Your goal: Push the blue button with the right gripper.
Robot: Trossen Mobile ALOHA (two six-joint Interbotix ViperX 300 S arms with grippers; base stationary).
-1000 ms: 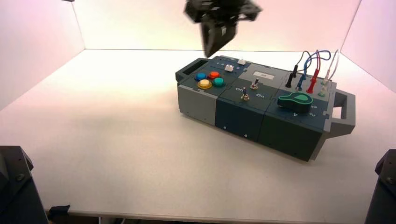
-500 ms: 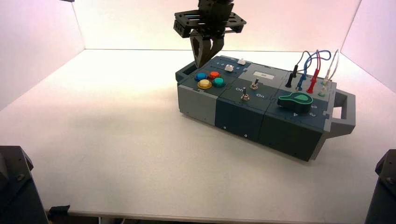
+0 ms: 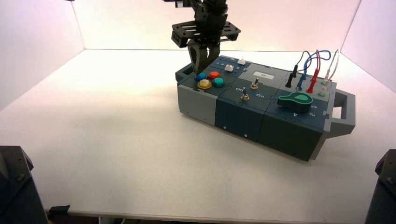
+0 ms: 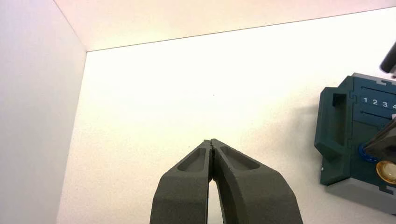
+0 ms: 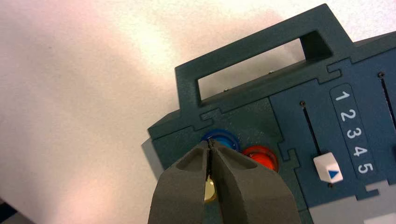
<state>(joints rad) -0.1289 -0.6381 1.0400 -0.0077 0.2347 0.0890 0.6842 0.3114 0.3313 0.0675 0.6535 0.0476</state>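
The blue button point(image 3: 201, 76) sits at the far left corner of the four-button cluster on the box point(image 3: 243, 116), near the box's left handle. My right gripper point(image 3: 201, 70) hangs straight over it, fingers shut and pointing down. In the right wrist view the shut tips point(image 5: 208, 141) lie over the edge of the blue button point(image 5: 223, 139); I cannot tell whether they touch it. The button is not glowing. My left gripper point(image 4: 212, 141) is shut and empty, held off to the left of the box over bare table.
A red button point(image 5: 261, 157), a yellow button point(image 3: 204, 84) and a teal button point(image 3: 218, 82) crowd round the blue one. A white slider point(image 5: 328, 167) sits near the 4 and 5 marks. Toggle switches point(image 3: 254, 85), a teal knob point(image 3: 295, 100) and plugged wires point(image 3: 313, 70) lie further right.
My right gripper has swung upright and come down from above the box's far edge to the blue button. The left arm has not moved.
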